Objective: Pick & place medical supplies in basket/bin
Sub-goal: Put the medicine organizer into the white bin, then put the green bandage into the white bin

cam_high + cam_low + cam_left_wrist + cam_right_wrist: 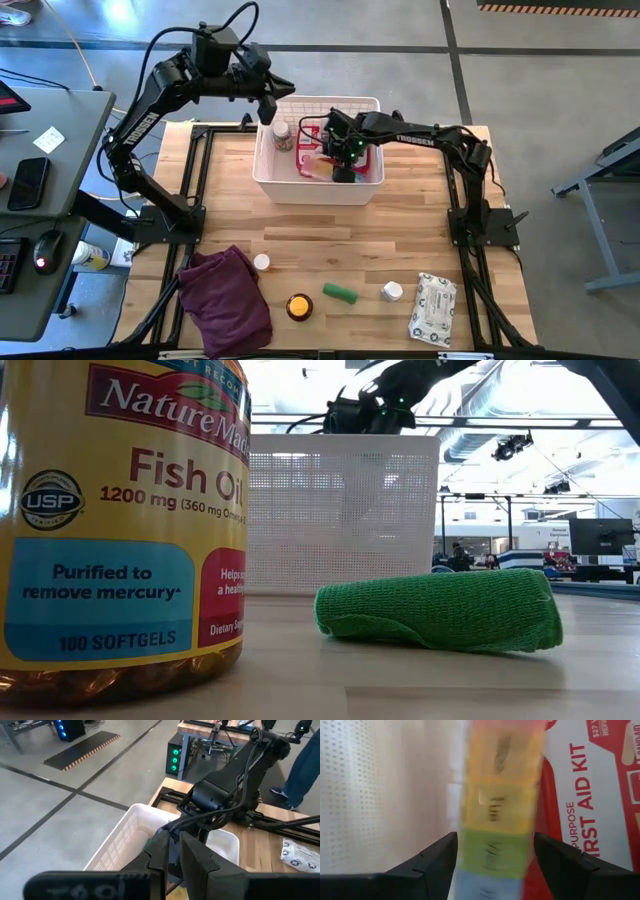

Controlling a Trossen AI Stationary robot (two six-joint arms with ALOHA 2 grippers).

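My right claw point(343, 168) is down inside the white basket point(268, 182), at twelve o'clock on the wooden worktop point(400, 235). Its fingers stand spread on either side of the rainbow pill organiser point(497, 805), with gaps showing, beside the red first-aid case point(580, 795). My left claw point(267, 110) hovers above the basket's ten o'clock corner, fingers nearly closed, holding nothing. At six o'clock lie a green roll point(339, 292), a fish oil bottle point(299, 306), a wipes pack point(432, 308) and a purple cloth point(228, 300).
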